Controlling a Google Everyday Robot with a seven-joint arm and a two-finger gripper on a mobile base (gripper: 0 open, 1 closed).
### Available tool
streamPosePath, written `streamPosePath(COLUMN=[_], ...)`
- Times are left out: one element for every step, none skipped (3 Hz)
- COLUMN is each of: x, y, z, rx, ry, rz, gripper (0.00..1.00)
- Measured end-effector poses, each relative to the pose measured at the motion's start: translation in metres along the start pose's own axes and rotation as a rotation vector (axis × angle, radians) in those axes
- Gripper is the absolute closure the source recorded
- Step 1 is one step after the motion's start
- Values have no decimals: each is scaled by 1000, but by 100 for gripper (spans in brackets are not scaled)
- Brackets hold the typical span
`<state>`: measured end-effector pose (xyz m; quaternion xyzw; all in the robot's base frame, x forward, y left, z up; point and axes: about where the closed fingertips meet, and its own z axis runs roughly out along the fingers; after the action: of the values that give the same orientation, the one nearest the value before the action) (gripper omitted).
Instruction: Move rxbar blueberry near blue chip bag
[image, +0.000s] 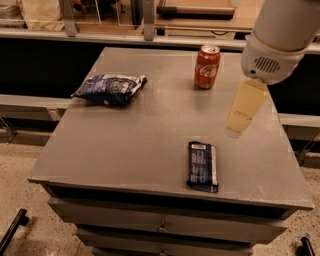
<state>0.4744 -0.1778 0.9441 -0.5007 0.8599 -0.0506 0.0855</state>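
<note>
The rxbar blueberry (203, 166), a flat dark navy bar with white text, lies near the front edge of the grey table (140, 135), right of centre. The blue chip bag (110, 88), crumpled and puffy, lies at the table's left back. My gripper (239, 121) hangs from the white arm (280, 35) at the upper right. It points down and hovers above the table's right side, behind and to the right of the bar and apart from it. It holds nothing that I can see.
A red soda can (207, 66) stands upright at the back of the table, right of centre, just left of the arm. Drawers (160, 227) sit below the tabletop. A counter with rails (150, 35) runs behind the table.
</note>
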Motion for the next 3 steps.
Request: streamPosePath(x=[-7,-11,-13], y=[-5,-9,-15], z=[10,11,21], rx=[31,52,-4], ry=[91,82,88], rz=[131,230,281], gripper=[0,0,0])
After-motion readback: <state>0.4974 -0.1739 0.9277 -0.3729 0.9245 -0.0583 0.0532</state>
